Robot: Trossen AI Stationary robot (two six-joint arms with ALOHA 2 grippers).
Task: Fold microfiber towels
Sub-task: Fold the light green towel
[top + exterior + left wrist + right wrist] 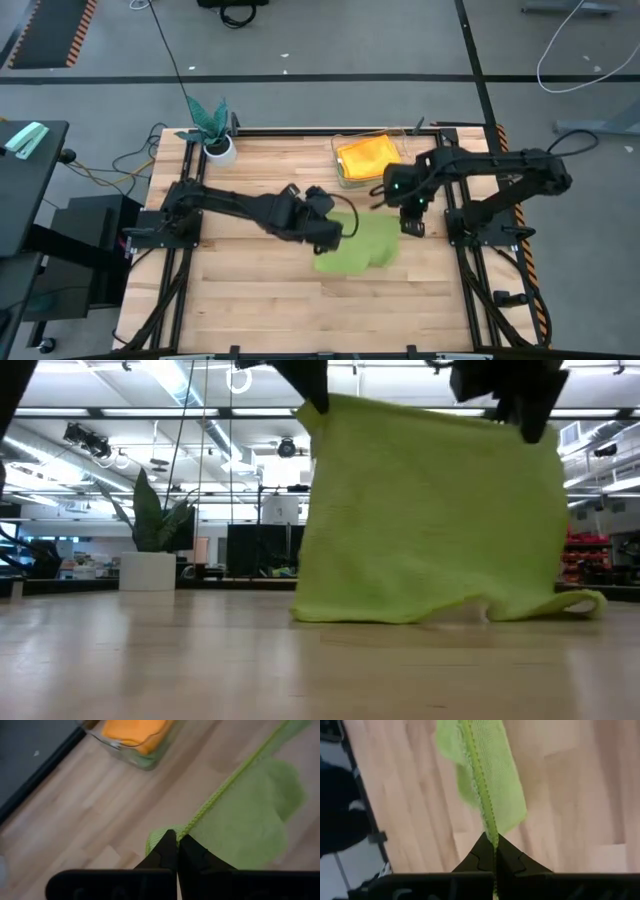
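A lime green towel (430, 520) hangs between my two grippers, its hemmed top edge stretched from one to the other and its bottom edge (440, 615) resting on the table. It shows right of centre in the high view (362, 248). My left gripper (345, 228) is shut on the towel's left top corner. My right gripper (410, 222) is shut on its right top corner. An orange towel (366, 155) lies folded in a clear container (340, 172) at the table's far side. My left gripper pinches the towel's stitched top edge at its corner (181, 832) between its two fingers, coming from above. The edge runs taut from the fingers toward the other gripper, and the cloth hangs below with its bottom edge on the table. My right gripper pinches the stitched top edge at the other corner (492, 836) between its two fingers, from above, pointing down. The hem runs straight away from the fingertips. The cloth hangs below, with its lower corner (585, 603) curled on the table.
A teal leafy plant in a white pot (216, 140) stands at the far left corner. The clear container stands just beyond the grippers. Bare wood (280, 300) lies on the near side of the towel.
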